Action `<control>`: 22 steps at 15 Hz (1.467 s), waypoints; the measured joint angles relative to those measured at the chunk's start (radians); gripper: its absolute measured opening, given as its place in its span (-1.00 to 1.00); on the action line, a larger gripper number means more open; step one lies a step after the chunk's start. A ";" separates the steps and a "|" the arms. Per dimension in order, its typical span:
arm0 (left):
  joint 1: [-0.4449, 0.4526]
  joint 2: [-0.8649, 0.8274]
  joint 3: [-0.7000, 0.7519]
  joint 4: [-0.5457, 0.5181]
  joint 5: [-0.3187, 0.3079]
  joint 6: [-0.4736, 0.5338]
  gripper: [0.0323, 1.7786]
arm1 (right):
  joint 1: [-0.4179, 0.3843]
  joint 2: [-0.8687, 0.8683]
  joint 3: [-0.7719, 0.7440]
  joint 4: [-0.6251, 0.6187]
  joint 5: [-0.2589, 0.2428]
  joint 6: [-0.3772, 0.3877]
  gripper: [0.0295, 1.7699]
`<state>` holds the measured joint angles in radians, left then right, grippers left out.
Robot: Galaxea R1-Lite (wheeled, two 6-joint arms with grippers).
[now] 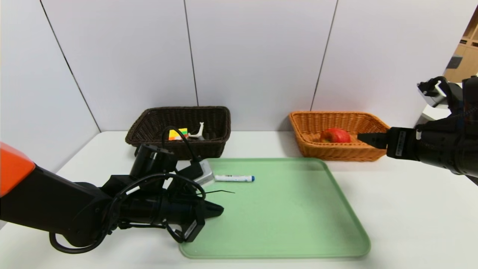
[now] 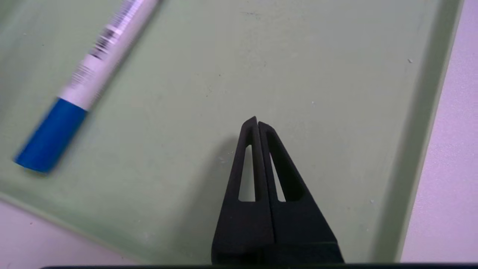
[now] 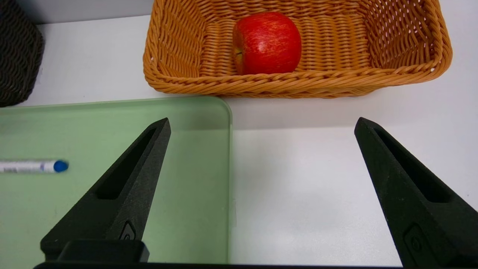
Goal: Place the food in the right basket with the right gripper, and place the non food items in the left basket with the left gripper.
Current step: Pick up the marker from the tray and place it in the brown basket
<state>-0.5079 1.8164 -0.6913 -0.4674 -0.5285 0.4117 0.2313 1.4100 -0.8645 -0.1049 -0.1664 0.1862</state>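
Note:
A white marker with a blue cap [image 1: 234, 178] [image 2: 80, 82] [image 3: 33, 166] lies on the green tray [image 1: 291, 224] near its far left corner. My left gripper [image 1: 220, 211] [image 2: 257, 121] hovers low over the tray's left side, shut and empty, a short way nearer me than the marker. A red apple [image 1: 335, 135] [image 3: 267, 43] rests in the orange basket [image 1: 338, 153] [image 3: 298, 80]. My right gripper [image 1: 364, 138] [image 3: 261, 123] stands open and empty just in front of that basket. The dark brown basket [image 1: 179, 129] holds a colourful cube [image 1: 177, 133] and a white figure [image 1: 197, 133].
A white wall stands behind both baskets. White tabletop [image 1: 410, 209] stretches to the right of the tray and in front of the orange basket. The brown basket's corner [image 3: 16, 63] shows in the right wrist view.

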 joint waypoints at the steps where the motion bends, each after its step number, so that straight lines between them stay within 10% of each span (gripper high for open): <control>1: 0.000 -0.003 0.003 -0.002 0.002 0.000 -0.99 | 0.000 -0.003 0.000 0.000 0.001 0.000 0.92; 9: -0.032 -0.016 -0.031 0.000 0.095 -0.032 -0.99 | 0.000 -0.011 0.004 0.001 0.014 0.000 0.92; 15: -0.044 -0.009 -0.067 -0.004 0.118 -0.047 -0.03 | -0.009 -0.008 0.016 0.000 0.013 0.000 0.92; 22: -0.039 0.104 -0.258 0.001 0.114 -0.049 0.53 | -0.011 -0.004 0.010 0.000 0.012 0.000 0.92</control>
<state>-0.5470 1.9204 -0.9496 -0.4666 -0.4147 0.3632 0.2206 1.4062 -0.8547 -0.1047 -0.1543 0.1860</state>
